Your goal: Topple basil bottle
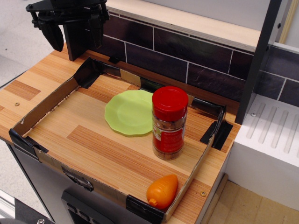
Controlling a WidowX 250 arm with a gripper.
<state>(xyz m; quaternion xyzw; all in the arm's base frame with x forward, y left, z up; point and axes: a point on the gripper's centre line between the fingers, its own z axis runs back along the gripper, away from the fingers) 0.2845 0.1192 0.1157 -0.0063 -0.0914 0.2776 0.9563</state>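
A shallow cardboard tray [46,105], its low walls taped at the corners with black tape, is lying on the wooden worktop [28,88] and is taking up most of it. Three things are sitting inside it.

The basil bottle [169,122] is standing upright on the tray floor, toward the right side and roughly midway between the far and near walls. It is a clear jar with a wide red screw cap; brownish contents are filling it nearly up to the cap, and a red-and-white label is wrapping its lower body. Just beside it on the left, a light green plate [127,112] is lying flat, its right rim running behind the bottle, so whether the two are touching cannot be told. The plate is holding nothing.

An orange carrot toy [162,191] is lying on its side in the tray's near right corner, resting against the right wall, near the bottle but apart from it, and clearly shorter than it.

The black gripper [74,30] is hanging at the worktop's far left corner, above and outside the tray, well apart from the bottle. Its fingers [52,33] are spread with a wide gap between them and are holding nothing.

A dark tiled wall [187,53] is running along the worktop's far edge, and a white ribbed surface [275,130] is sitting off its right edge.
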